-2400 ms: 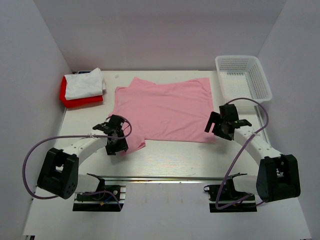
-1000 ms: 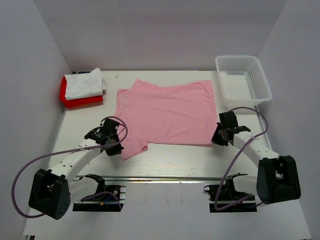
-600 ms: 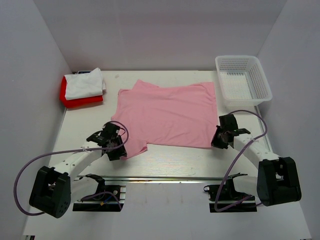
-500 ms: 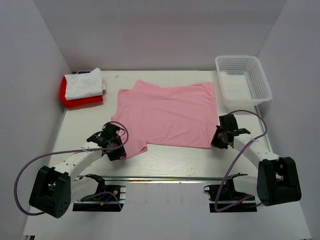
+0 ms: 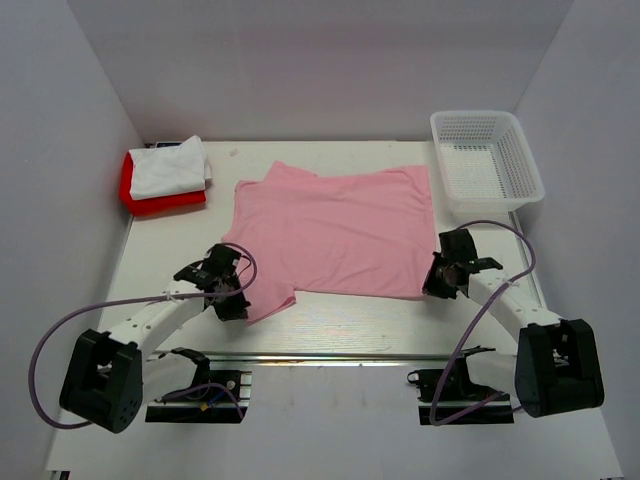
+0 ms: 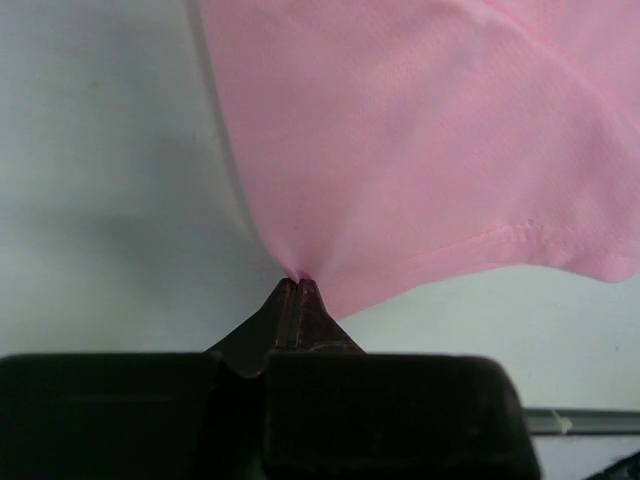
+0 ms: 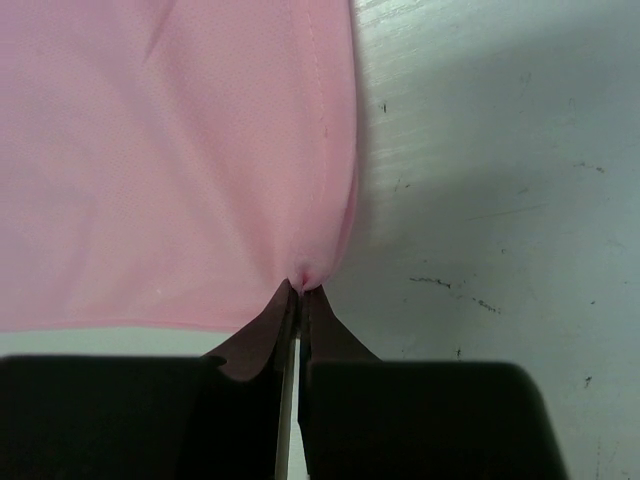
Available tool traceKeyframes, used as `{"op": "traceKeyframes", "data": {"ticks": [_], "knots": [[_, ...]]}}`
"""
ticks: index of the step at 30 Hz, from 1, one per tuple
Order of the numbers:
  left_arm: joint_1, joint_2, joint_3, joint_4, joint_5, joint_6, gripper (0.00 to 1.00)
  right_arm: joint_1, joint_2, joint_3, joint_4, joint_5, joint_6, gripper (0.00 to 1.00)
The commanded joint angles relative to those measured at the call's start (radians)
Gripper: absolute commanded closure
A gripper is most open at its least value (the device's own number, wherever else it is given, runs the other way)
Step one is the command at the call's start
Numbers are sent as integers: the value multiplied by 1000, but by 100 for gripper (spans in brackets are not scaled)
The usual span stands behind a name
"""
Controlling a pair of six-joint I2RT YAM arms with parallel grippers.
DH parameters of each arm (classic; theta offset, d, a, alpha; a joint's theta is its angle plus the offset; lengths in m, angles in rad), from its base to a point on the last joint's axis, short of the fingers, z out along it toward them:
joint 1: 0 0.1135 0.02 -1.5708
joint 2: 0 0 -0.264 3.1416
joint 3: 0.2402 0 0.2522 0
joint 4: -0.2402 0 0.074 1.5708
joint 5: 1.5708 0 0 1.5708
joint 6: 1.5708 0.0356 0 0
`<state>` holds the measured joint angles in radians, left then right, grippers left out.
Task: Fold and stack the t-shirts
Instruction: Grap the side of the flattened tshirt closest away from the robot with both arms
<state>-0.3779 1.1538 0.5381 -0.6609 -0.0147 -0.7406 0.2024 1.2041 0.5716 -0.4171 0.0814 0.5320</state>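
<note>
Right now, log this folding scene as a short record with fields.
spread garment: light pink cloth t-shirt, lying flat on the white table
left tool: shut, pinching the pink shirt's near-left edge
right tool: shut, pinching its near-right corner
stack: folded white cloth t-shirt on top of bright red cloth t-shirt, far left
basket: white plastic mesh basket, far right, apart from the pink shirt

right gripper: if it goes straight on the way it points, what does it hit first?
The pink t-shirt: the right gripper is shut on its corner and points across the cloth, so it would likely bunch the shirt against the table. Depth unclear.
</note>
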Motion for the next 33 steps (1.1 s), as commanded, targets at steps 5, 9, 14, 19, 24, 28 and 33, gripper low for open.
{"op": "traceKeyframes", "data": {"ticks": [5, 9, 14, 19, 24, 28, 33], "knots": [[-7, -100, 57, -220, 114, 7, 100, -1, -92, -24, -109, -5, -30, 100], [-7, -80, 54, -194, 185, 44, 100, 2, -133, -56, -103, -46, -33, 100], [-7, -80, 132, -117, 194, 79, 100, 5, -118, -52, -42, -72, -39, 100], [2, -20, 244, -13, 194, 104, 100, 2, -84, 25, -9, -69, -55, 100], [11, 89, 385, 34, 70, 113, 100, -3, -2, 117, 1, -40, -66, 100], [20, 194, 528, 43, -11, 135, 100, -1, 75, 189, 18, -6, -53, 100], [76, 329, 637, 62, -62, 159, 100, -6, 172, 301, 15, 61, -47, 100]]}}
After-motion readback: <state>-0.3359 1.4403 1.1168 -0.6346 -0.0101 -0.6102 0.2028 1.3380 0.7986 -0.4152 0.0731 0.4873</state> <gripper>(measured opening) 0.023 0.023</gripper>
